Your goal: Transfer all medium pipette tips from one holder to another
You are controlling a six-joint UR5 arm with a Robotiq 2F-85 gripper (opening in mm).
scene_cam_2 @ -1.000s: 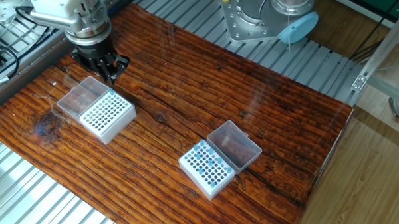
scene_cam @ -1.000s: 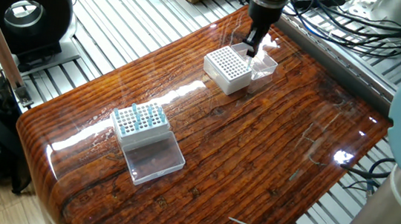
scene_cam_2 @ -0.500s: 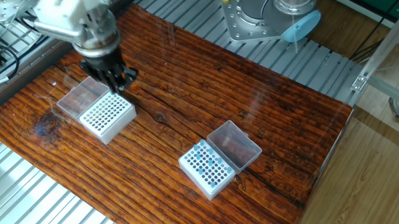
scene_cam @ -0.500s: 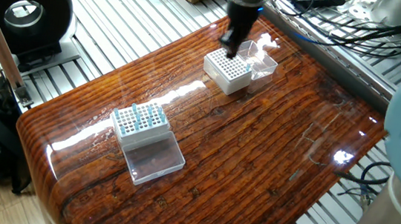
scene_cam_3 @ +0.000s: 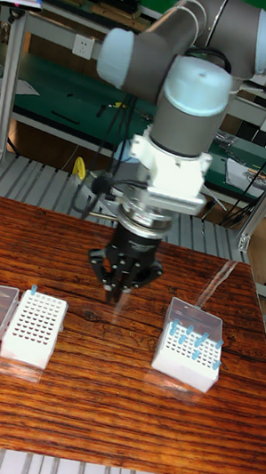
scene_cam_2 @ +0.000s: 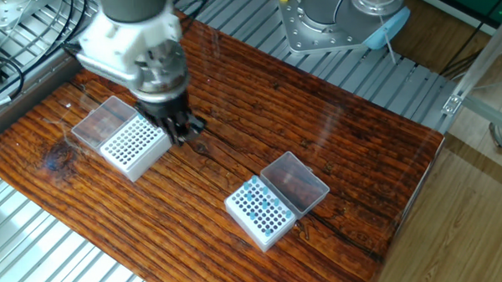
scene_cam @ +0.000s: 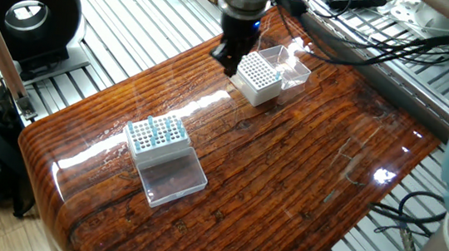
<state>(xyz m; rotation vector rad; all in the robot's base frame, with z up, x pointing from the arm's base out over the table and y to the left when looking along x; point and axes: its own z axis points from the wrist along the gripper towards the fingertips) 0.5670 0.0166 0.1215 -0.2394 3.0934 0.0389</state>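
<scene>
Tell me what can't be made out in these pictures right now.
- End effector: motion-blurred in the other fixed view, small in the rest; open, shut or carrying a tip, unclear.
- White holder: its near corner hidden by the end effector in one fixed view.

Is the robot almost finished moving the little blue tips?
Not nearly. The white holder by the gripper shows at most one blue tip, at its corner. The gripper looks empty between the boxes. The blue tips remain in the other holder, so nearly everything is left.
</scene>
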